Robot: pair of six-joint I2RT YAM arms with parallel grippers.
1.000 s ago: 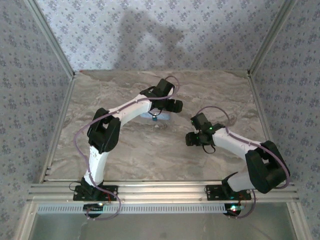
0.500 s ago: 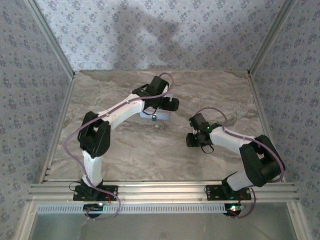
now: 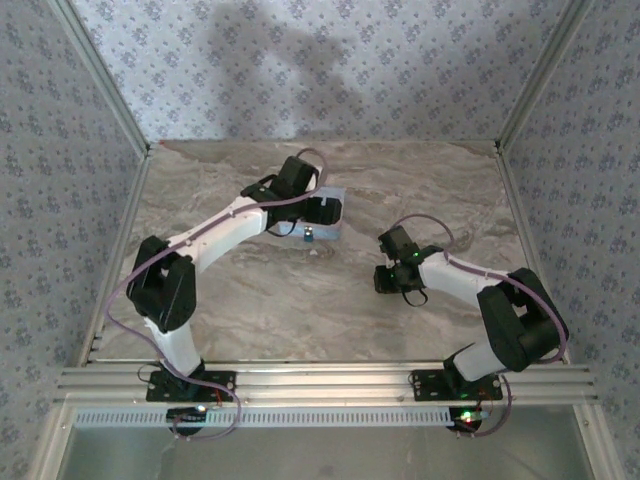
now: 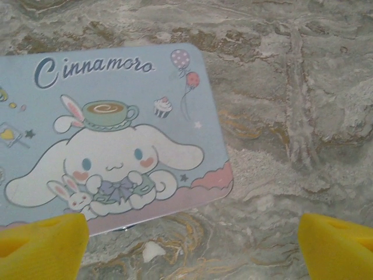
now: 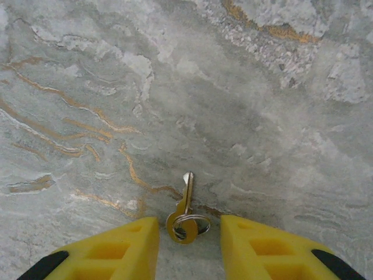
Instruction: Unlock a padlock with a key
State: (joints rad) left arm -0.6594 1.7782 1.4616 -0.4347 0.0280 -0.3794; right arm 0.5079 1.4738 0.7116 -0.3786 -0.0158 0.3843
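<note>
The tiny blue padlock (image 3: 309, 236) hangs on the front of the light-blue tin (image 3: 334, 226). My left gripper (image 3: 322, 212) hovers over the tin, open. In the left wrist view its yellow fingertips (image 4: 41, 248) stand wide apart at the bottom corners, above the tin's near edge (image 4: 175, 201). A small silvery key (image 5: 185, 205) with a ring lies flat on the table. My right gripper (image 5: 189, 248) is open, low over the table, with one finger on each side of the key's head. My right gripper (image 3: 385, 280) sits at centre right of the table.
The cartoon tin (image 4: 111, 134) lies flat at the back centre of the marble table (image 3: 250, 300). Patterned walls and metal rails (image 3: 110, 250) close in the table on three sides.
The left arm has swung its elbow out to the left, and its gripper has shifted left over the tin. The right gripper has barely moved.
</note>
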